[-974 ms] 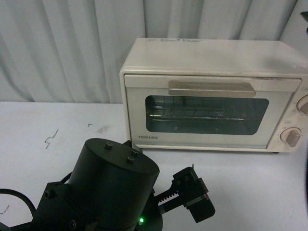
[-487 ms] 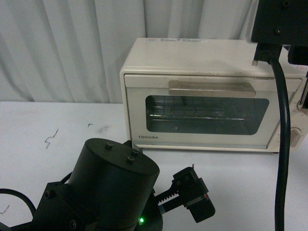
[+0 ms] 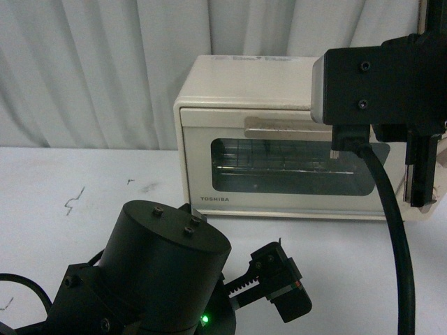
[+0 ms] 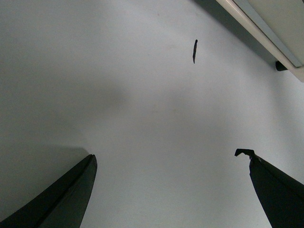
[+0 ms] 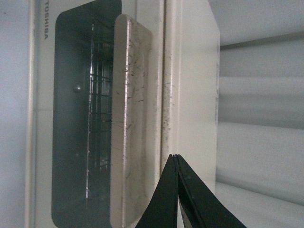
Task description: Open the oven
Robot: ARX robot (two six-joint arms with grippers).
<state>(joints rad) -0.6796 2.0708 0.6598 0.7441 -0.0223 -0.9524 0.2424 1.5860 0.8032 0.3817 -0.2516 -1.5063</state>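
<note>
Since the earlier frame the right gripper (image 5: pixel 175 159) has swung down in front of the oven (image 3: pixel 265 87), fingers pressed together. Left gripper (image 4: pixel 167 154) hangs spread over the table (image 3: pixel 84 202). Oven stands at the table's rear, closed door (image 3: pixel 279 201) facing the robot, long axis left-right. Judged rigid and fairly heavy, with fragile glass. Best hold: the smooth bar handle (image 5: pixel 130 118).

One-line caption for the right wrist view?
Right end effector, shut, poised in front of the closed oven, beside its bar handle.
</note>
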